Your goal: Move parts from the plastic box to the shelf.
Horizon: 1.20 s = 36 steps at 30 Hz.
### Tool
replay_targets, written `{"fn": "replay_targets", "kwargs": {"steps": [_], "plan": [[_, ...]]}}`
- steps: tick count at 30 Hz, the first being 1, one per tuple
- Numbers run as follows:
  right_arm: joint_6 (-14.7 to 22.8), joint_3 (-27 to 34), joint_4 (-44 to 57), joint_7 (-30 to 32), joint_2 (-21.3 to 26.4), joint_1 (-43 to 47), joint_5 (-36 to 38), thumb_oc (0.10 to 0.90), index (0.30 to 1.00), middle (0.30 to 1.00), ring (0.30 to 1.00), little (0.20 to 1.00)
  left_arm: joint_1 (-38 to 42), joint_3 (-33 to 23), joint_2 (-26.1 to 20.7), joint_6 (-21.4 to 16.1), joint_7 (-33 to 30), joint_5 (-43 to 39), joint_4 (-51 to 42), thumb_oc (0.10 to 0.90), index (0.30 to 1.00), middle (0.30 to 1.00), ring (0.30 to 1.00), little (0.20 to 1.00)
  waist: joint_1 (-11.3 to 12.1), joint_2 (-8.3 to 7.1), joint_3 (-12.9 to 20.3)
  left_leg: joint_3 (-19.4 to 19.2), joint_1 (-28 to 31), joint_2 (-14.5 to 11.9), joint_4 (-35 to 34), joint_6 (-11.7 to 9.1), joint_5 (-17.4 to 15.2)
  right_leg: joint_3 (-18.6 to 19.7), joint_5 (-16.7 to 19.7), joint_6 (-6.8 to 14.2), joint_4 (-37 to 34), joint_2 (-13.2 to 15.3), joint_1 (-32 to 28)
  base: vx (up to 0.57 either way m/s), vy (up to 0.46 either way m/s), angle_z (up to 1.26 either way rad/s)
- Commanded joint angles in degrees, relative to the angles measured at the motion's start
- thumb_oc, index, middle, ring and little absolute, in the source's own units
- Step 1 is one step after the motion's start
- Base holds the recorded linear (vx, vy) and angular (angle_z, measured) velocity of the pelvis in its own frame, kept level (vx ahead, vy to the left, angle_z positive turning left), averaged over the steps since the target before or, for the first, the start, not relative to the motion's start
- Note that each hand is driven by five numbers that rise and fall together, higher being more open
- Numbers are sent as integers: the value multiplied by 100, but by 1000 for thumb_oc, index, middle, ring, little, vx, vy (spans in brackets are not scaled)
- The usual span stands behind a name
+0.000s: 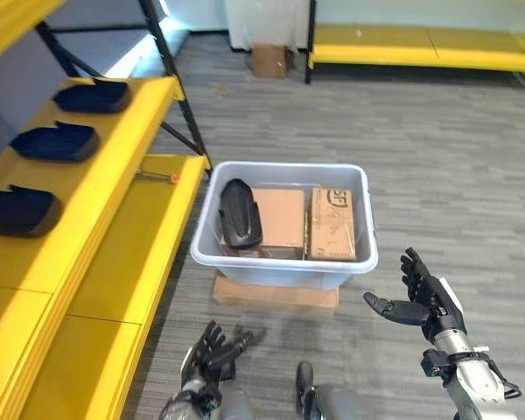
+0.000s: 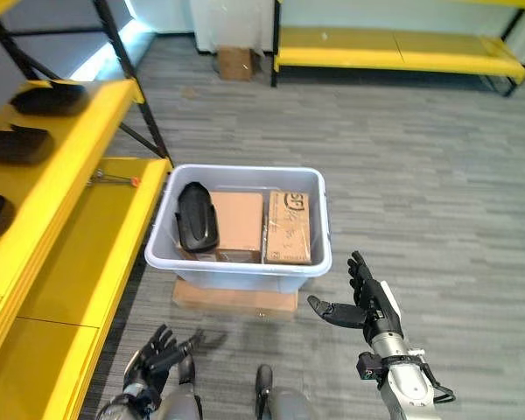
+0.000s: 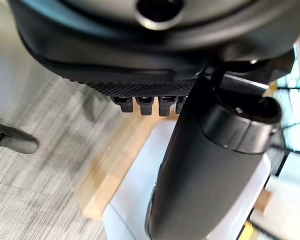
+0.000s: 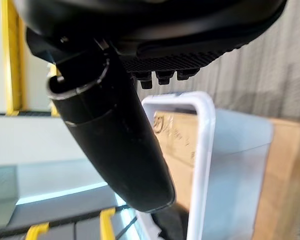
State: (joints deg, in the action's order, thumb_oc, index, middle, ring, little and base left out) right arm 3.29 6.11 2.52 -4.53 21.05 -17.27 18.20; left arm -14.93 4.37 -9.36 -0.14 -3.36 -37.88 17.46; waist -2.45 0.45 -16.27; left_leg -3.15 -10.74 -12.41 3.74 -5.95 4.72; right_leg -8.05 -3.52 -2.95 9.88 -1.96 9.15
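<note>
A pale grey plastic box (image 1: 283, 262) stands on a thick cardboard box (image 1: 276, 294) on the carpet. Inside it lies a black moulded part (image 1: 240, 213) at the left, beside two cardboard cartons (image 1: 332, 223). Three more black parts (image 1: 56, 141) rest on the upper level of the yellow shelf (image 1: 140, 210) at the left. My right hand (image 1: 424, 300) hovers open to the right of the box, a little below its front corner, holding nothing. Low in front of the box is my left hand (image 1: 212, 348), fingers spread and empty.
A second yellow shelf (image 1: 420, 48) runs along the far wall, with a small cardboard box (image 1: 269, 59) on the floor beside it. An orange-tipped tool (image 1: 160, 176) lies on the lower yellow shelf level.
</note>
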Motion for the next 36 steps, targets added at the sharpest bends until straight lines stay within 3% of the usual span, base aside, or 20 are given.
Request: {"fn": "replay_targets", "kwargs": {"steps": [1,11,18,20,23,24,25,29,32,34,36], "plan": [[515,153,773,16,47,165,139,900,1000,1000,1000,1000,-260,-205,-388,-438,-25,-118,-869,900,1000,1000,1000,1000,10,-278,307,-153,-381,20,99,57,330,375,-505,903,-513,919,-1227,16,98,-8],[431,-34,776,49,52,360,156,900,1000,1000,1000,1000,-172,-192,-526,-434,-135,-150,-954,900,1000,1000,1000,1000,-13,-527,304,-533,-648,145,584,194,-124,524,-169,1127,-841,1218,-994,16,90,-20],[401,-152,719,36,87,537,72,900,1000,1000,1000,1000,-65,-129,-593,-398,-81,-123,-1013,900,1000,1000,1000,1000,33,-623,342,-489,-790,224,1230,380,-635,482,-135,1270,-756,1441,-1084,53,80,-3],[397,-170,736,39,57,532,10,900,1000,1000,1000,1000,15,-83,-644,-377,-81,-95,-1013,900,1000,1000,1000,1000,56,-615,367,-459,-692,341,1195,517,-755,481,-47,1341,-252,1519,-972,58,162,1],[391,-248,776,21,-14,561,-93,900,1000,1000,1000,1000,180,-31,-778,-357,-100,56,-981,900,1000,1000,1000,1000,-58,-563,208,-403,-369,559,1065,724,-888,610,727,1317,1061,1584,-368,9,185,14],[390,-248,775,21,-15,565,-94,900,1000,1000,1000,1000,184,-32,-778,-357,-100,56,-980,900,1000,1000,1000,1000,-54,-562,218,-409,-377,557,1043,724,-866,615,742,1315,1054,1580,-350,21,257,23],[377,-341,742,41,-68,597,-134,900,1000,1000,1000,1000,245,-64,-847,-361,-136,163,-992,900,1000,1000,1000,1000,-123,-434,13,-423,-120,632,938,816,-901,508,668,1189,1668,1417,121,45,181,21],[342,-329,687,56,-77,646,-80,900,1000,1000,1000,1000,304,-189,-819,-409,-204,97,-945,900,1000,1000,1000,1000,-207,-464,-10,-410,175,731,766,731,-1000,438,414,1188,512,1450,135,124,36,7],[368,-352,717,66,-13,697,-60,900,1000,1000,1000,1000,284,-310,-780,-462,-289,15,-918,900,1000,1000,1000,1000,-124,-588,-119,-456,224,605,982,562,-1192,-56,734,1325,-540,1815,169,85,-145,-15],[362,-317,710,35,33,616,-77,900,1000,1000,1000,1000,291,-269,-705,-459,-270,-22,-797,900,1000,1000,1000,1000,-105,-737,-80,-414,129,657,1201,476,-1234,-46,789,1351,-722,1855,-65,95,-165,-12],[372,-315,685,56,91,632,-77,900,1000,1000,1000,1000,295,-205,-613,-465,-250,-86,-794,900,1000,1000,1000,1000,-132,-755,-39,-344,45,601,1244,398,-1179,-62,869,1358,-678,1789,-104,78,-145,32]]}}
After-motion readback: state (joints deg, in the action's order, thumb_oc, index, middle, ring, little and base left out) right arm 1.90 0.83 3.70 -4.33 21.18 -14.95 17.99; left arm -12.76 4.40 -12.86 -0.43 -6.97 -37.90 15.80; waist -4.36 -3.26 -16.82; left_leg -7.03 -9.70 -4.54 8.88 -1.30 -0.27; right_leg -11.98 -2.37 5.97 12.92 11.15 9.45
